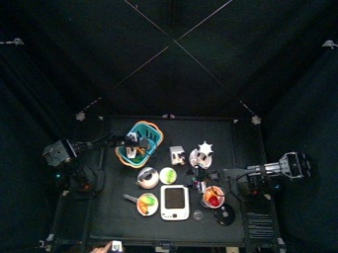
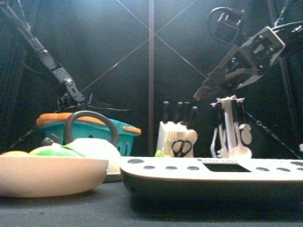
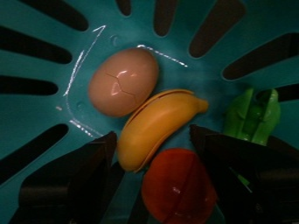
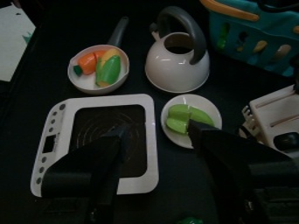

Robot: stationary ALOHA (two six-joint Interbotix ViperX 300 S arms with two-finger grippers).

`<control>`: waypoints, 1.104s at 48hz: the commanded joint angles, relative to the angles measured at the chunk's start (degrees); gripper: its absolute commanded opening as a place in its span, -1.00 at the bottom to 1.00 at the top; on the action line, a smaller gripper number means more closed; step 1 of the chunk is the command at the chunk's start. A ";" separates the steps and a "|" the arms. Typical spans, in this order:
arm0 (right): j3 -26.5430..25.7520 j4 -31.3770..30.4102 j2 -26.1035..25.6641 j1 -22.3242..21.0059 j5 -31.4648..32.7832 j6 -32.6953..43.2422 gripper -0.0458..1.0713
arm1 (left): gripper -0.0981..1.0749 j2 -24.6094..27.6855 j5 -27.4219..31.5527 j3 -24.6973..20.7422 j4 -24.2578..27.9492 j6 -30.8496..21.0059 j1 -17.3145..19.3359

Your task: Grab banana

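The banana (image 3: 158,129), small, yellow and curved, lies on the floor of the teal basket (image 3: 47,61). Around it lie a tan egg-shaped piece (image 3: 122,80), a red-orange piece (image 3: 181,185) and a green piece (image 3: 254,114). My left gripper (image 3: 156,140) hangs open right above the banana, one jaw on each side of it, not touching it. From above, the left gripper (image 1: 126,146) sits over the basket (image 1: 145,136) at the table's back left. My right gripper (image 4: 162,140) stands open and empty over a white induction cooktop at the front right.
A white kettle (image 4: 176,57), a bowl of orange and green pieces (image 4: 96,68) and a small plate with a green piece (image 4: 191,118) surround the cooktop. At the front edge stand a cream bowl (image 2: 48,176) and the cooktop (image 2: 213,173). A utensil rack (image 2: 178,137) stands behind.
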 commanded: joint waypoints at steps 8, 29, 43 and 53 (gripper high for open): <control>-0.53 0.18 0.53 0.00 -0.18 0.09 0.69 | 0.68 0.35 -0.44 -1.23 -0.62 -0.09 0.09; -0.53 0.18 0.70 0.09 0.18 0.09 0.69 | 0.23 -3.43 -0.70 -2.11 -0.62 -0.18 -1.14; -0.53 0.18 0.70 0.09 0.35 0.09 0.69 | 0.23 -10.28 -0.26 -1.85 -0.79 -0.26 -2.29; -0.53 0.26 0.70 0.09 0.44 0.09 0.69 | 0.23 -15.47 -0.26 -1.05 -1.58 -0.18 -2.37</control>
